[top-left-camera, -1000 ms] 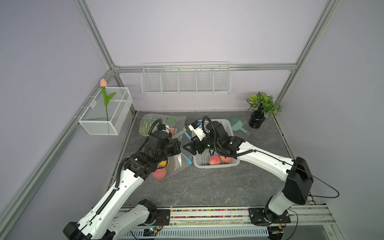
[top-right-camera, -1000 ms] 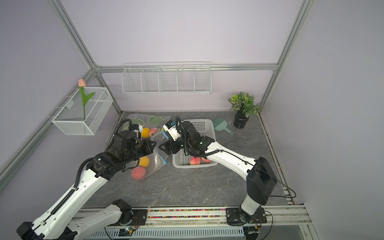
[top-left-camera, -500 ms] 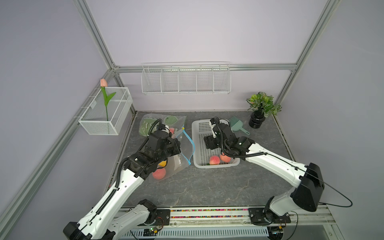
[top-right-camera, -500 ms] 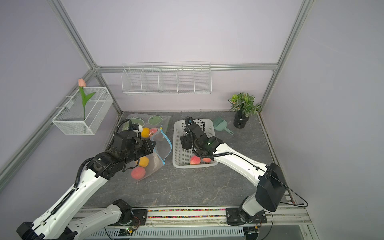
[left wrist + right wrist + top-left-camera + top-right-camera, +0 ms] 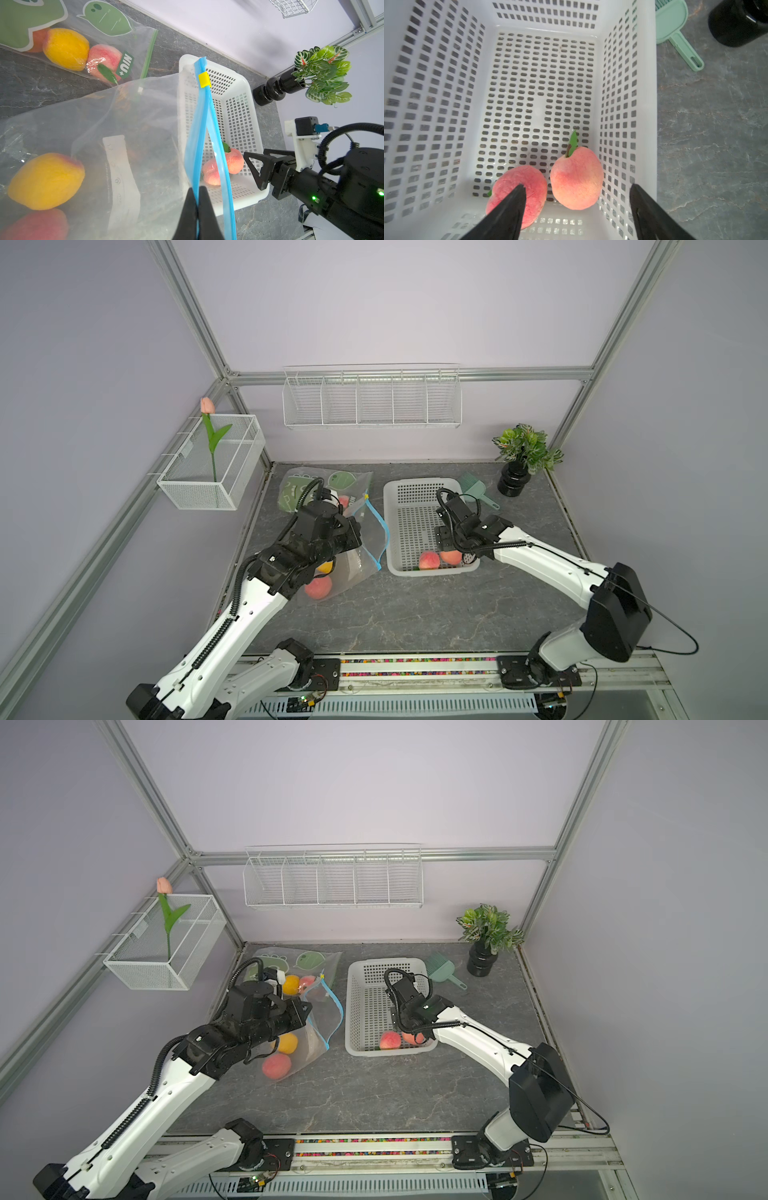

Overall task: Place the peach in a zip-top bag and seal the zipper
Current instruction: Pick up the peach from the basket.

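Blue zipper strip (image 5: 384,526) edges the mouth of the clear zip-top bag (image 5: 361,560). In both top views the bag stands lifted and turned toward the white perforated basket (image 5: 392,506), likely so fruit can cross the narrow stretch of grey table (image 5: 415,605) between them. The left gripper (image 5: 352,531) props the rim. The right gripper (image 5: 445,540) hangs inside the basket over two peaches at its near end.

In the left wrist view the left gripper (image 5: 198,190) is pinched together on one lip of the zipper strip (image 5: 199,135). The other lip bows away, leaving the mouth wide open. The yellow slider (image 5: 204,80) sits at the far end, out of the way. A yellow fruit (image 5: 45,180) and a red fruit (image 5: 35,226) lie inside the bag.

In the right wrist view the right gripper (image 5: 577,185) stands spread wide, astride the leafed peach (image 5: 577,178), with nothing clamped. That peach sits in the basket's corner, just beside the wall (image 5: 618,93) and the second peach (image 5: 510,180). The fingers have little room on either side, but above is free. The mouth probably needs no widening first.
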`<state>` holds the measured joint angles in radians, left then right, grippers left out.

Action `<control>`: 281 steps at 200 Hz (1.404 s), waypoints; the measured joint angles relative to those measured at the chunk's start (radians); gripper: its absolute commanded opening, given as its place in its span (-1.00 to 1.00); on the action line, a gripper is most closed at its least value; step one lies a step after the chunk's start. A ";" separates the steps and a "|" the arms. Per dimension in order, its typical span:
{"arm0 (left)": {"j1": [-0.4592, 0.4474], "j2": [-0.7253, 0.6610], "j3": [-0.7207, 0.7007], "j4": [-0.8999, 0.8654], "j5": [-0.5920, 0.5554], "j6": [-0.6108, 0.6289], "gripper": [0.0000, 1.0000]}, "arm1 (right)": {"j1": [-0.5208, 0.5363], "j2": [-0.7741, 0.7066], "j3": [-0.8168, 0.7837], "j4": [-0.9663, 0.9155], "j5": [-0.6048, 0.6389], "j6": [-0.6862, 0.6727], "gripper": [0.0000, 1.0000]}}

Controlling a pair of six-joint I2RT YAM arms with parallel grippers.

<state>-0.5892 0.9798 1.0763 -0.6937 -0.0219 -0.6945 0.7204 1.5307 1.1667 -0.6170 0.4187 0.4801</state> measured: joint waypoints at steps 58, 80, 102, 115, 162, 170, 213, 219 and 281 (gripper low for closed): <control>0.000 0.000 0.000 0.000 0.000 0.000 -1.00 | -0.031 0.042 -0.012 0.001 -0.047 0.012 0.56; 0.000 0.000 0.000 0.000 0.000 0.000 -1.00 | -0.032 0.072 -0.010 0.000 -0.061 0.014 0.56; 0.000 0.000 0.000 0.000 0.000 0.000 -1.00 | -0.032 0.108 -0.006 -0.007 -0.076 0.015 0.56; 0.000 0.000 0.000 0.000 0.000 0.000 -1.00 | -0.032 0.125 -0.002 -0.014 -0.081 0.018 0.56; 0.000 -0.010 -0.001 -0.002 -0.002 0.000 -1.00 | -0.034 0.168 0.011 -0.020 -0.095 0.026 0.54; 0.000 -0.014 -0.002 -0.003 -0.004 0.000 -1.00 | -0.034 0.174 0.013 -0.019 -0.096 0.028 0.54; 0.000 -0.021 -0.002 -0.004 -0.007 0.000 -1.00 | -0.034 0.229 0.032 -0.021 -0.103 0.035 0.42; 0.000 -0.021 -0.003 -0.005 -0.007 0.000 -1.00 | -0.034 0.232 0.035 -0.020 -0.102 0.036 0.40; 0.000 -0.021 -0.003 -0.008 -0.007 0.000 -1.00 | -0.038 0.206 0.040 -0.007 -0.113 0.043 0.28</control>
<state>-0.5892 0.9592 1.0733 -0.7017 -0.0288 -0.6945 0.6827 1.7363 1.2064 -0.6239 0.3058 0.5236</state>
